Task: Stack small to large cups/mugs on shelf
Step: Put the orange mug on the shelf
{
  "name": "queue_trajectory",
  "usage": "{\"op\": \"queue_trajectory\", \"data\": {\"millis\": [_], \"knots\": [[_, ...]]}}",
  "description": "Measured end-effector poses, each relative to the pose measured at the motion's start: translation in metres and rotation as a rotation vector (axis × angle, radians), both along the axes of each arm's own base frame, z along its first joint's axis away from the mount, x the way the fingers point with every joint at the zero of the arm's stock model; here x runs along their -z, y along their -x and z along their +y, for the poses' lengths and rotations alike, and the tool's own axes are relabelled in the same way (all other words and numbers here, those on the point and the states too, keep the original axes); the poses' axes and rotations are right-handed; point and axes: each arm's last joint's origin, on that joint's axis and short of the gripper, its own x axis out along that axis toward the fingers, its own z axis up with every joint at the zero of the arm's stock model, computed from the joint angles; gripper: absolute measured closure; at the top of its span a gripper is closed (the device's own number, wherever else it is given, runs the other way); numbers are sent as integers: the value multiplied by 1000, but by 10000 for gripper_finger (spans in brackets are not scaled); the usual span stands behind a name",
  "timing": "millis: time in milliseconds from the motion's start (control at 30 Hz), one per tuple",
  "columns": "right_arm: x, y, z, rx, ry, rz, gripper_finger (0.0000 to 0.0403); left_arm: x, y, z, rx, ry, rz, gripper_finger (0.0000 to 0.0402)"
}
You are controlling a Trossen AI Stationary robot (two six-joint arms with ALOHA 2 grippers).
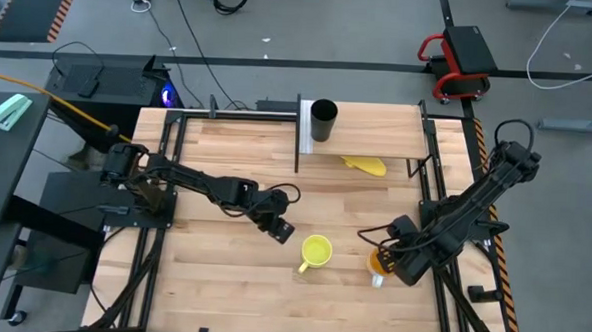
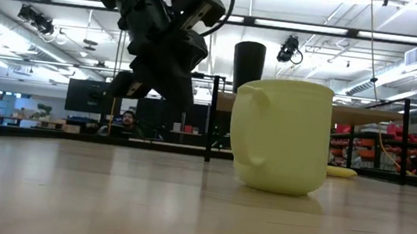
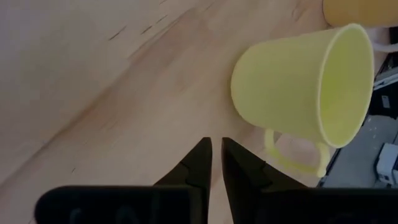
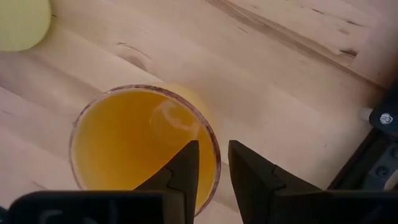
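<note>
We see the black cup (image 1: pixel 323 120) upright on the shelf (image 1: pixel 378 130). The yellow mug (image 1: pixel 315 252) and orange mug (image 1: pixel 380 261) stand apart on the table (image 1: pixel 221 273). The left end effector (image 1: pixel 279 228), fingers nearly together, hovers beside the yellow mug. The right end effector (image 4: pixel 211 171), fingers slightly parted, straddles the orange mug's rim.

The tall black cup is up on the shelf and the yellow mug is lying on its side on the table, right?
Nearly. The black cup is on the shelf, but the yellow mug stands upright on the table, not on its side. The low view shows it standing on its base.
</note>
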Motion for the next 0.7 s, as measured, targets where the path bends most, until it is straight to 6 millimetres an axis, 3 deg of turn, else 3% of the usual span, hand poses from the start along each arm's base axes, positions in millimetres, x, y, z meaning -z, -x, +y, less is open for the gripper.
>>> {"op": "queue_trajectory", "data": {"millis": [700], "knots": [[16, -9, 8, 202, -5, 47, 324, 4, 5, 1, 97, -74, 45, 368]]}}
